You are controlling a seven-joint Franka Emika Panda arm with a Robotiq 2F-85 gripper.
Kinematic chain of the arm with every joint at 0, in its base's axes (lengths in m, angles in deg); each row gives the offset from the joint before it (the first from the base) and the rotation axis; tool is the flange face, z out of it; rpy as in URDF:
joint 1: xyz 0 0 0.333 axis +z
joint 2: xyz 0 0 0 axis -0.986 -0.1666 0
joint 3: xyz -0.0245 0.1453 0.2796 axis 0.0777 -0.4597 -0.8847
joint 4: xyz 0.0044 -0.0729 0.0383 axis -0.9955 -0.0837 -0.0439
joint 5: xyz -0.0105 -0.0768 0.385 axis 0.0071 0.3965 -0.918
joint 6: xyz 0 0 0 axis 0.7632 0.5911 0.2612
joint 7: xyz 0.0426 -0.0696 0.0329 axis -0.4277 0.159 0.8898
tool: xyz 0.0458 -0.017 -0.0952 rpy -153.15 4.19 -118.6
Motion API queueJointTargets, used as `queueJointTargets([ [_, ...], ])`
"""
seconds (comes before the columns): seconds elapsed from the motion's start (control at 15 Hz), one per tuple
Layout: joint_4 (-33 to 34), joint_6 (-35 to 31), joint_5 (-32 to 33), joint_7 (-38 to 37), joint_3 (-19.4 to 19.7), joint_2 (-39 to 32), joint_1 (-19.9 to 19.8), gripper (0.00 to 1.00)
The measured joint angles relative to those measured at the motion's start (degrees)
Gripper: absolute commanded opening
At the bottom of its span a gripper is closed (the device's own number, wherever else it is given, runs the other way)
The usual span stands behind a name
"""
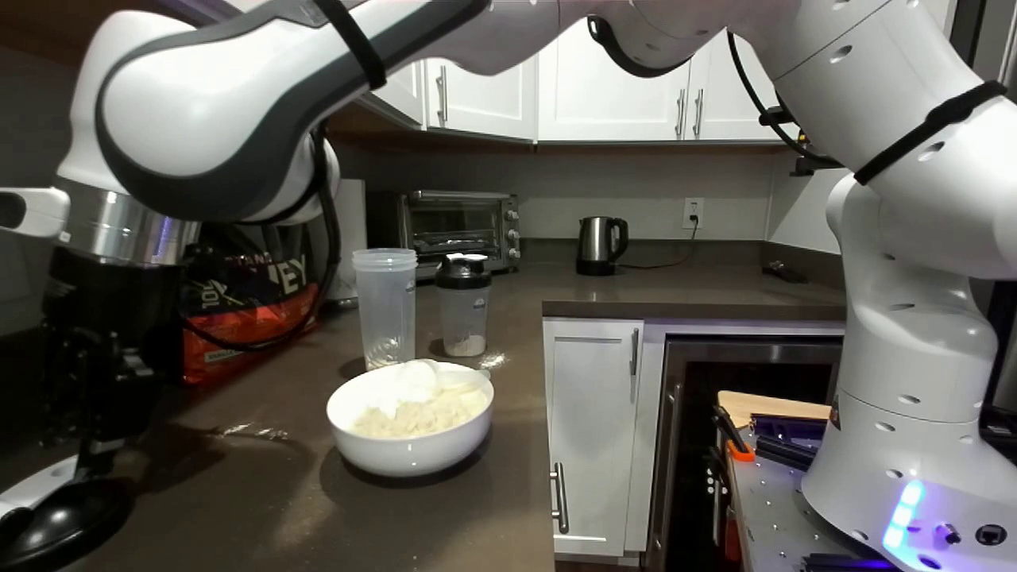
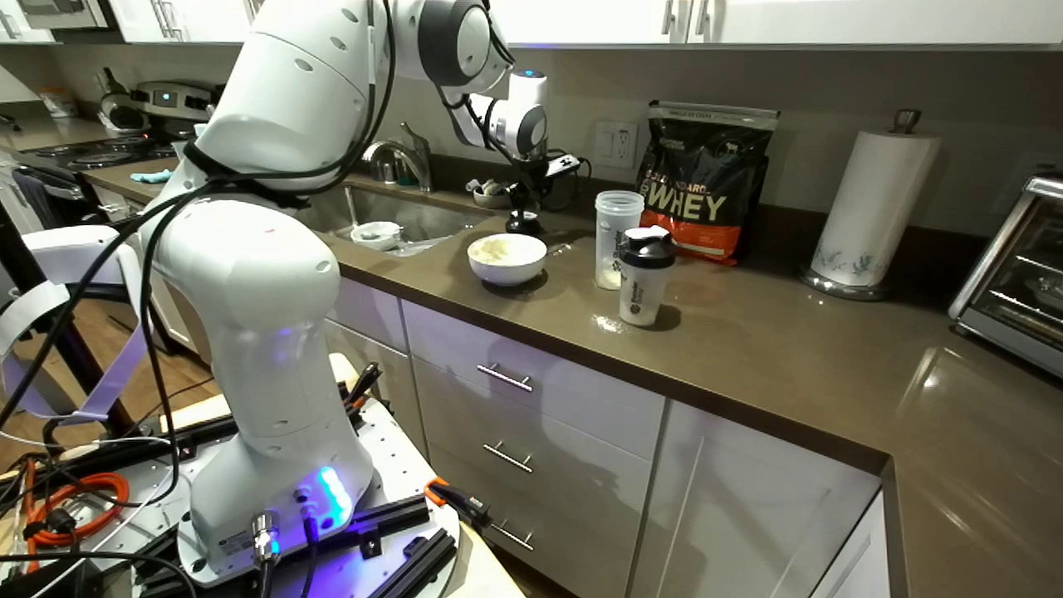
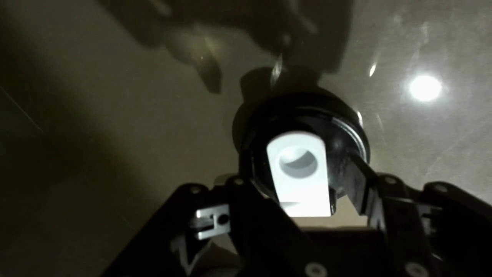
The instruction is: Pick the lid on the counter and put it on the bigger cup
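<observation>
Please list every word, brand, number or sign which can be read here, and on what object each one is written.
"WHEY": on the black and red bag.
"ANDARD", partly blurred: same bag, above "WHEY".
"10", sideways, rest unclear: same bag.
Too small or blurred to read: the bag's other print, the marks on the bigger cup and the smaller cup, and the label on the robot base.
No text shows on the lid.
</observation>
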Motion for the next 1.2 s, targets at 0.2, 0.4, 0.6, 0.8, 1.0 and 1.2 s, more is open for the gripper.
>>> queueJointTargets([
  [0.2, 0.05, 0.23, 0.05, 0.50, 0.01, -0.18, 0.00, 0.13],
  [0.4, 0.72, 0.61, 0.07, 0.94, 0.02, -0.18, 0.01, 0.20],
  [0.6, 1.20, 1.41, 0.07, 1.52, 0.05, -0.20, 0.01, 0.05],
  [0.8, 1.21, 2.22, 0.07, 1.89, 0.09, -0.31, 0.01, 0.29],
  [1.0, 1.22, 2.33, 0.07, 1.96, 0.15, -0.32, 0.01, 0.43],
  [1.2, 1.21, 2.43, 0.07, 1.99, 0.17, -0.42, 0.02, 0.63],
])
